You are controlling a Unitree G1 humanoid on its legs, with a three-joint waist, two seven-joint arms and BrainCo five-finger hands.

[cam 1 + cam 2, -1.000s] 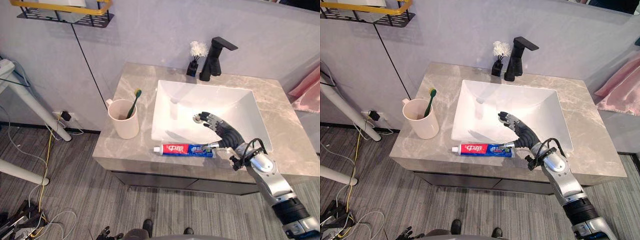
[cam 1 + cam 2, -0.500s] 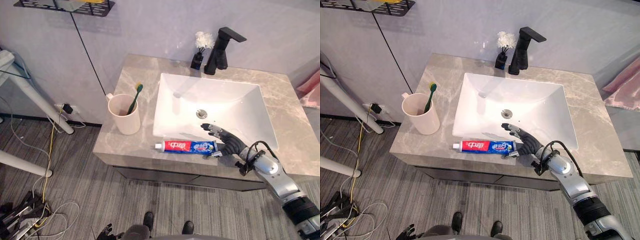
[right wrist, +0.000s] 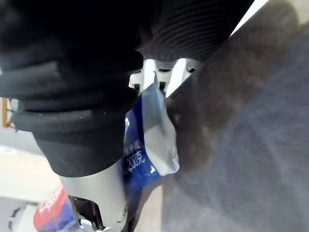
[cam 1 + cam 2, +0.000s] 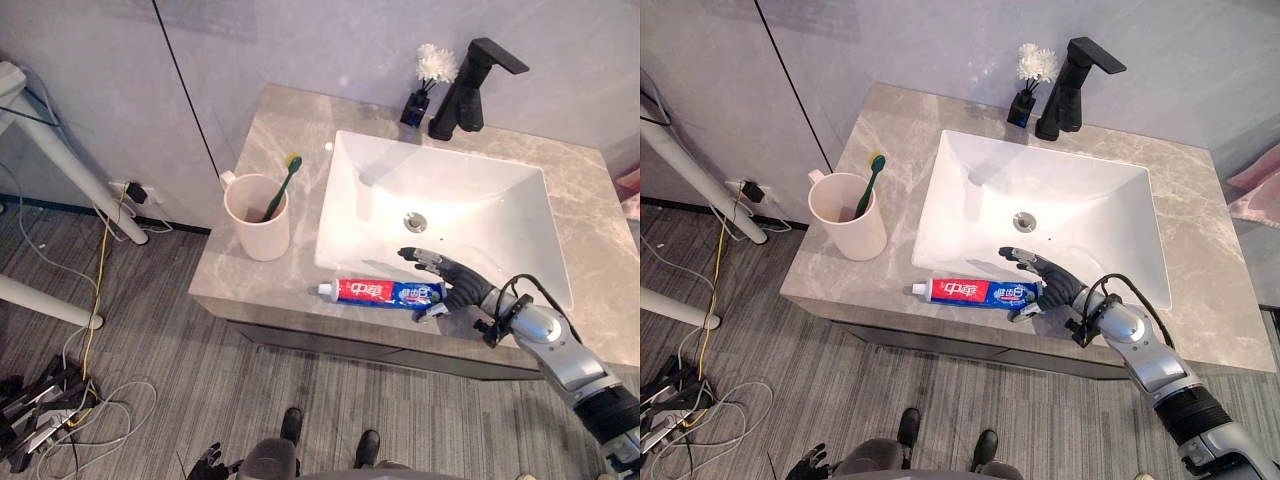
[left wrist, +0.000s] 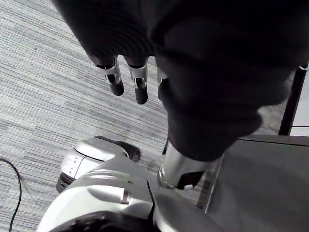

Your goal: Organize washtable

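A red, white and blue toothpaste tube [image 4: 380, 291] lies flat on the counter's front strip, just before the white sink [image 4: 480, 190]. My right hand [image 4: 458, 290] is at the tube's crimped blue end. Its fingers [image 4: 1025, 261] reach loosely over the far side and its thumb sits at the near side, open around the end [image 3: 154, 130]. A beige cup [image 4: 847, 215] holding a green toothbrush [image 4: 869, 182] stands on the counter's left part. My left hand [image 5: 126, 79] hangs open over the floor, away from the counter.
A black faucet [image 4: 470, 90] stands behind the basin, with a small black vase of white flowers [image 4: 425, 78] next to it. The marble counter [image 4: 600, 230] has bare strips left and right of the sink. Cables lie on the floor at the left [image 4: 90, 330].
The camera has shifted. My right hand has drawn back from over the basin to the front rim, and now has fingers and thumb on either side of the tube's end. The tube has stayed put.
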